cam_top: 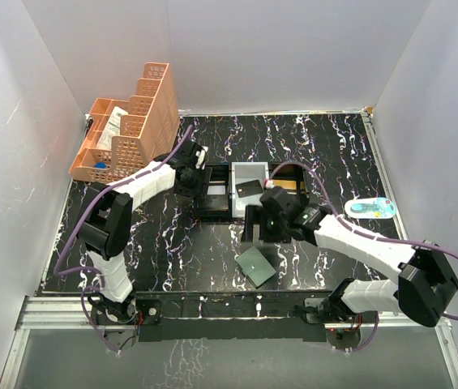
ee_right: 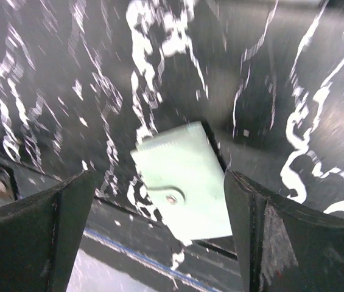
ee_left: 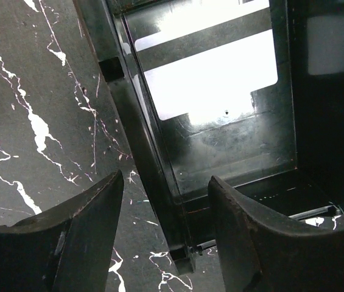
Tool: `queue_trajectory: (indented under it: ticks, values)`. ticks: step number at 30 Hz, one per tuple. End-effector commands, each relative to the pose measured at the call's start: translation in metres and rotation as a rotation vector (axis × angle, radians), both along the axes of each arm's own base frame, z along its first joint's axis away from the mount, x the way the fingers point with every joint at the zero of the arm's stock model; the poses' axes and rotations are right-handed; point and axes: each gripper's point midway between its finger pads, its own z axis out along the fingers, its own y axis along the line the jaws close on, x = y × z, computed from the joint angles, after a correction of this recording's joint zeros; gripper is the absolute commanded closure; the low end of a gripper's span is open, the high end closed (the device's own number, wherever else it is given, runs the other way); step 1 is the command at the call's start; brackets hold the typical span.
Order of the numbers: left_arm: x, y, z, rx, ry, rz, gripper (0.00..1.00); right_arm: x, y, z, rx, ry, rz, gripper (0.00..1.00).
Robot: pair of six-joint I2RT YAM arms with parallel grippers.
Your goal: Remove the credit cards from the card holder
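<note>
Top external view, from your left: a tall orange plastic lattice organiser [cam_top: 127, 121] stands at the far left corner of the black, white-veined marble-pattern table [cam_top: 334, 146]. Next to it your left gripper [cam_top: 190, 174] hangs over the left end of the black-and-white three-compartment tray [cam_top: 212, 212]. A small dark flat square [cam_top: 248, 189] lies in the tray's pale middle compartment. In the left wrist view the left gripper [ee_left: 165, 188] has its jaws well apart with nothing between them but the tray's black side wall [ee_left: 141, 140] below. The glossy compartment floor reflects the light beside it. Further right, the grey-green flat rectangular card holder [cam_top: 256, 266] lies closed on the table. It is near the front edge, turned at an angle, and clear of the tray. Your right gripper [cam_top: 261, 223] sits just behind it, between the holder and the tray. In the right wrist view the right gripper [ee_right: 159, 176] is spread wide and grips nothing. The card holder [ee_right: 187, 176] lies on the table below the gap, framed between the two fingers [ee_right: 56, 213] and touching neither. Its small tab with a round snap [ee_right: 170, 198] faces up. At the far right a small pale blue and white oval object [cam_top: 370, 208] rests on the table, well apart from everything else.
</note>
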Motion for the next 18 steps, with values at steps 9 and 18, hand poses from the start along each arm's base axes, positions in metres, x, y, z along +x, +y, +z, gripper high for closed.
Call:
queue_trajectory:
  ticks: [9,18]
  values:
    - [-0.008,-0.005,0.060,-0.135,-0.095,0.099,0.18,0.119,0.010,0.102,0.063,-0.314,-0.042,0.33]
    - [-0.029,0.011,0.079,-0.196,-0.153,0.178,0.04,0.162,0.026,0.060,-0.043,-0.236,-0.111,0.64]
